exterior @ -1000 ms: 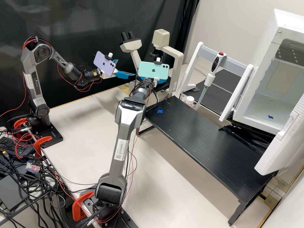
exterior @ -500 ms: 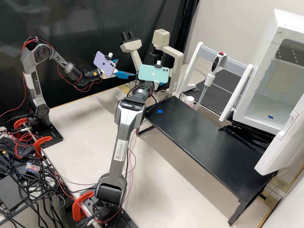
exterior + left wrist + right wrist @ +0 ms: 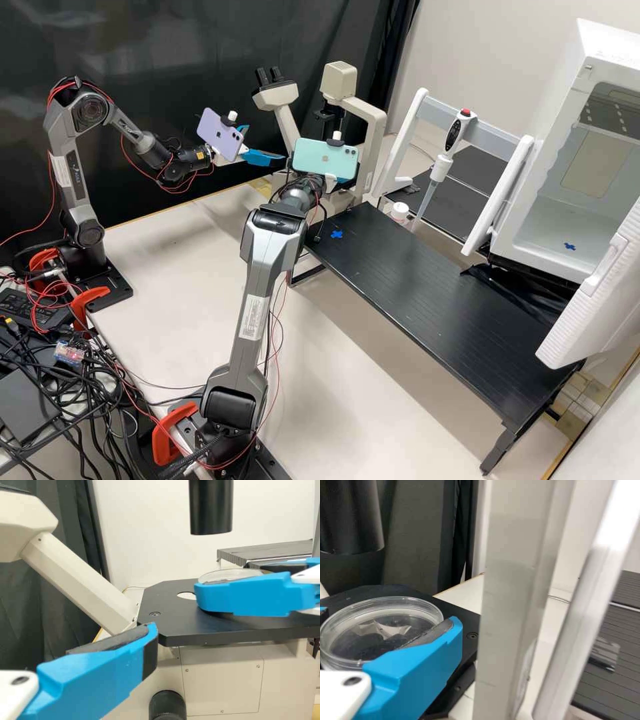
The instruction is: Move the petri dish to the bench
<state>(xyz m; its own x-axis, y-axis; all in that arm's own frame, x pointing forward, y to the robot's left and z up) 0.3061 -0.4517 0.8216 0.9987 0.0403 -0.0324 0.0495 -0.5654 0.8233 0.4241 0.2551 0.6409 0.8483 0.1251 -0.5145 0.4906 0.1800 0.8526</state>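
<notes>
Between the two fingers [image 3: 415,675] of the right gripper [image 3: 343,180], petri dish [image 3: 380,630], clear, round, grasped by its sides. Right below gripper and dish is the black microscope stage [image 3: 185,625]; whether the dish touches it, cannot tell. Black cylinder [image 3: 211,505] hangs above the stage, pointing down, near the gripper. Just above the same gripper, teal phone [image 3: 325,159] on its mount. Rest of the microscope [image 3: 377,133], beige, stands around and beyond it. Off to that gripper's left, near, left gripper [image 3: 267,142] hangs in the air, released, fingers spread, nothing held; purple phone [image 3: 221,135] mounted behind its fingers. To the right gripper's right, black bench [image 3: 427,287] starts near and runs away from it, blue cross [image 3: 337,234] marked at the near end. Past the bench's far edge, bottle [image 3: 399,212] with white cap. Farther on, pipette [image 3: 453,133] with red button hangs upright, slightly tilted, on a white and grey rack [image 3: 493,133]. Farthest on the right, well apart from the gripper, white cabinet [image 3: 593,50], door [image 3: 593,300] open, another blue cross [image 3: 570,247] on its floor.
</notes>
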